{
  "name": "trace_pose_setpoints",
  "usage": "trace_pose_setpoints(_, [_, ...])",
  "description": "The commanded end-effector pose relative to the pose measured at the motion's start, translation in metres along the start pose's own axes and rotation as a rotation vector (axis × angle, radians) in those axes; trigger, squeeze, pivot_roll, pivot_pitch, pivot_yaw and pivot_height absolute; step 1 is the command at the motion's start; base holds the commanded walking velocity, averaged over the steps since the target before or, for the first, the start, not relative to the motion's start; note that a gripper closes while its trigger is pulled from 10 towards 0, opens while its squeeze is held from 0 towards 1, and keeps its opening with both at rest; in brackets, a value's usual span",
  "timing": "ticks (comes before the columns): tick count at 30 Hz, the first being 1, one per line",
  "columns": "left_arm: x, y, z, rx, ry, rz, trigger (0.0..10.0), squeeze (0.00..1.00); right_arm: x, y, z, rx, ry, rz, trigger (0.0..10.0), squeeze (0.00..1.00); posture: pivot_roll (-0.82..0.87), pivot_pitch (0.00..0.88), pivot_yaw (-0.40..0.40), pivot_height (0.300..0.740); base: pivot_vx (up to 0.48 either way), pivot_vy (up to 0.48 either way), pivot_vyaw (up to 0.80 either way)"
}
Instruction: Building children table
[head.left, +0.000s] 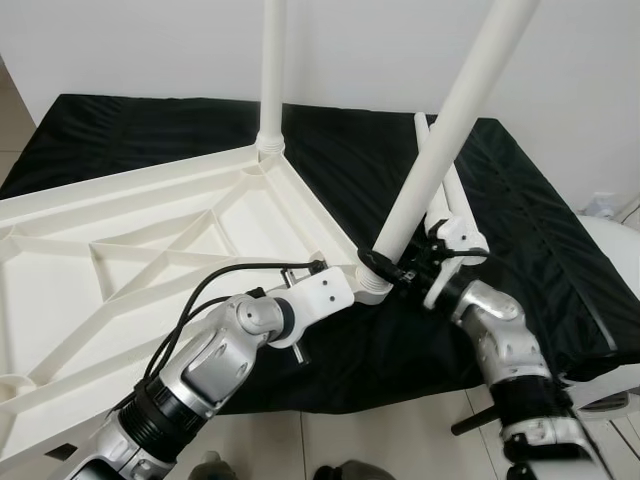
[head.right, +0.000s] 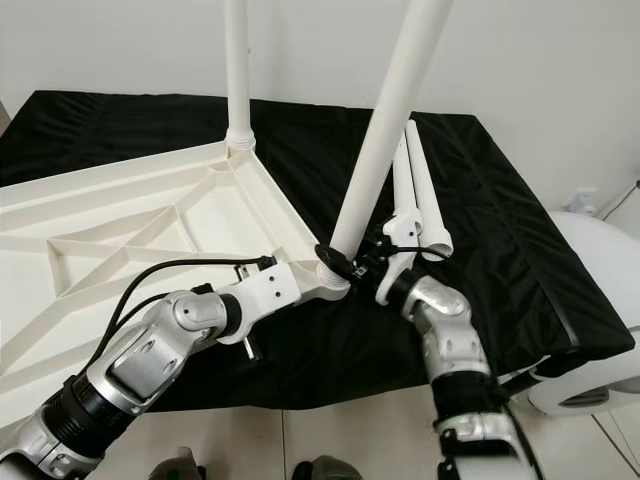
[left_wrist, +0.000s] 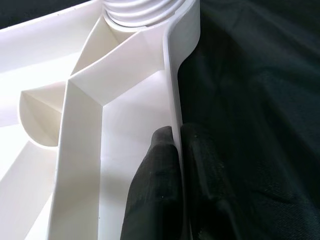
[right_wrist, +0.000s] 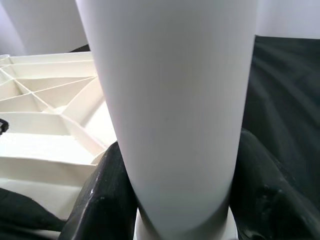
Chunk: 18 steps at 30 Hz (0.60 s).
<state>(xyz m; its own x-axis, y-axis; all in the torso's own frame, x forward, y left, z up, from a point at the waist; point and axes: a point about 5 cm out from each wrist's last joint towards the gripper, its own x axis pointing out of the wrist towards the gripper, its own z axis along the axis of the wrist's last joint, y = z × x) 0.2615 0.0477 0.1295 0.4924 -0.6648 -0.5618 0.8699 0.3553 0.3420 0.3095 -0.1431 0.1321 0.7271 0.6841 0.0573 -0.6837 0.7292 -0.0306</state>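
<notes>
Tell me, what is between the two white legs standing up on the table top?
Between the far leg and the leaning leg runs the tabletop's raised white rim, with black cloth beside it, as the left eye view shows.

Upturned white ribbed tabletop (head.left: 120, 250) – one upright leg (head.left: 272, 70), one tilted leg (head.left: 450, 130)

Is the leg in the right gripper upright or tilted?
Tilted. The leg leans rightward from its corner socket, unlike the vertical far leg. Right gripper clamps its base.
</notes>
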Motion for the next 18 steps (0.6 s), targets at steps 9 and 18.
trace_pose_setpoints(9, [0.001,-0.007,0.017,0.056,-0.067,-0.016,10.0,0.0,0.025,0.024,0.01,0.026,-0.055,-0.259,10.0,0.0,0.03,0.0,-0.101,0.74,0.0,0.0,0.0])
trace_pose_setpoints(18, [0.001,-0.008,0.016,0.06,-0.064,-0.016,10.0,0.0,0.028,0.031,0.01,0.019,-0.025,-0.62,10.0,0.0,0.04,0.0,-0.107,0.74,0.0,0.0,0.0])
